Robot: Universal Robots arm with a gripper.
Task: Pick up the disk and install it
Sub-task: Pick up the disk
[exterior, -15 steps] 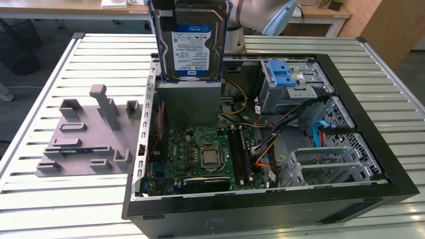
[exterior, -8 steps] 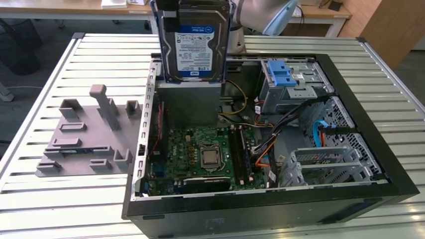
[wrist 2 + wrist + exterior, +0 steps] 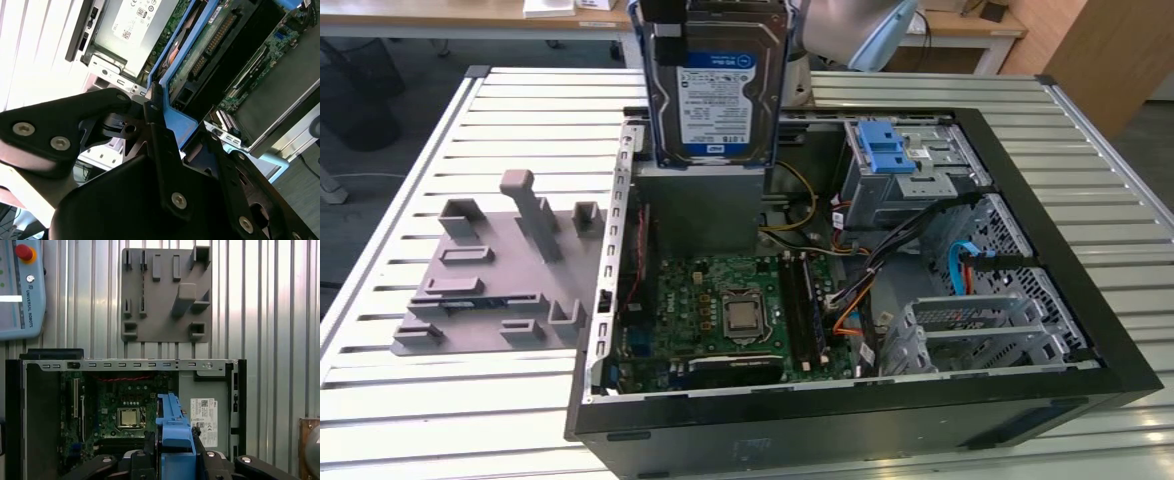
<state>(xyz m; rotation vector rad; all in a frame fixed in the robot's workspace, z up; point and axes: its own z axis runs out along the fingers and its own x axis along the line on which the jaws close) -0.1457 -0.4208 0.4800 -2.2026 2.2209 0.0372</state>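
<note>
While the open case (image 3: pixel 1074 215) lies on the slatted table (image 3: pixel 520 110), the disk (image 3: pixel 718 85) hangs upright above the case's power-supply (image 3: pixel 700 210) corner, toward the table's far edge. The gripper (image 3: pixel 174 442) is clamped on the disk's blue bracket (image 3: pixel 172 422). A grey plate (image 3: pixel 487 290) sits beside the case.

A pale, slatted metal table (image 3: pixel 520 100) spread across the scene under even light. Grey floor (image 3: pixel 420 85) lay past its edge on the exterior view's left. A brown wood-topped desk (image 3: pixel 454 28) stood behind it. A second desk (image 3: pixel 974 30) stood toward the exterior view's right, near a wooden panel (image 3: pixel 1101 50).
</note>
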